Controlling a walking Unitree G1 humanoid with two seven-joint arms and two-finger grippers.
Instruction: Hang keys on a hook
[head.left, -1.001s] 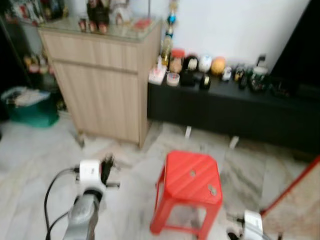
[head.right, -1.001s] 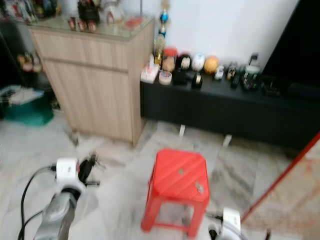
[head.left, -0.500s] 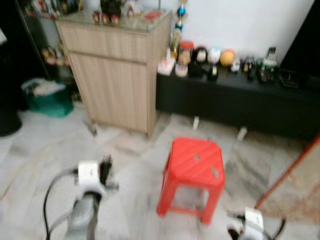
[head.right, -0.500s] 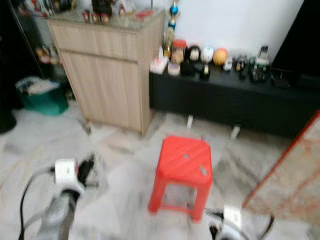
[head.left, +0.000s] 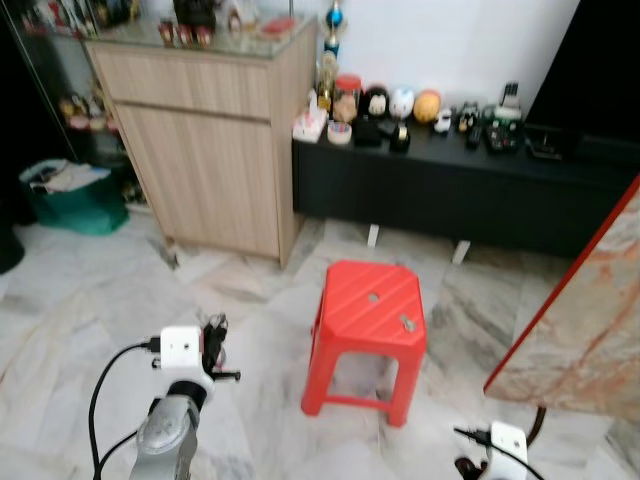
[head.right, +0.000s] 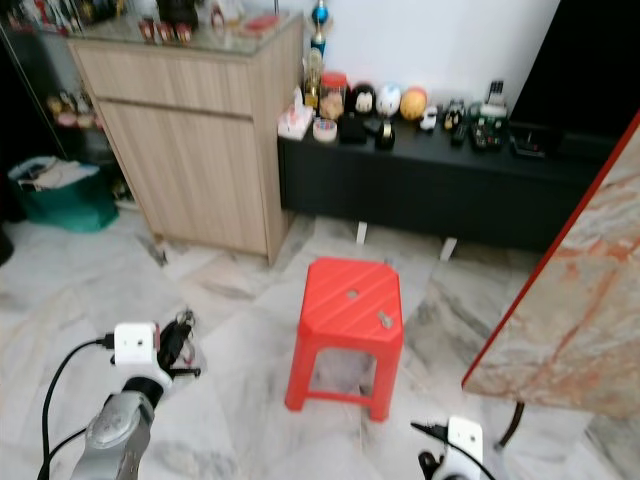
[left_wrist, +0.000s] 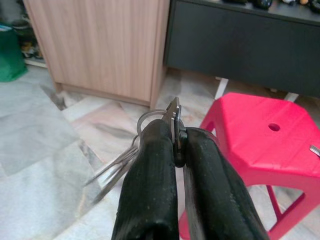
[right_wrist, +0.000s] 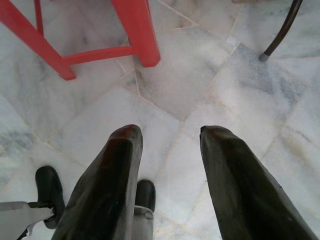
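My left gripper (left_wrist: 176, 135) is shut on a bunch of keys (left_wrist: 120, 167); the key ring and a metal tab stick out past the fingertips, and the keys hang beside the fingers. In the left eye view that gripper (head.left: 212, 335) is held low over the marble floor, left of a red plastic stool (head.left: 368, 315). My right gripper (right_wrist: 167, 132) hangs low with its fingers open, pointing down at the floor beside the stool's leg (right_wrist: 137, 31). No hook can be made out in any view.
A wooden cabinet (head.left: 205, 140) stands at the back left. A low black bench (head.left: 470, 195) with small ornaments runs along the wall. A green bin (head.left: 70, 200) sits far left. A marble table edge (head.left: 580, 320) juts in at the right, with a dark thin leg (right_wrist: 280, 30).
The whole scene has shifted and sharpened, so the camera has moved. The marble table edge now shows larger at the right. The left gripper still holds the keys.
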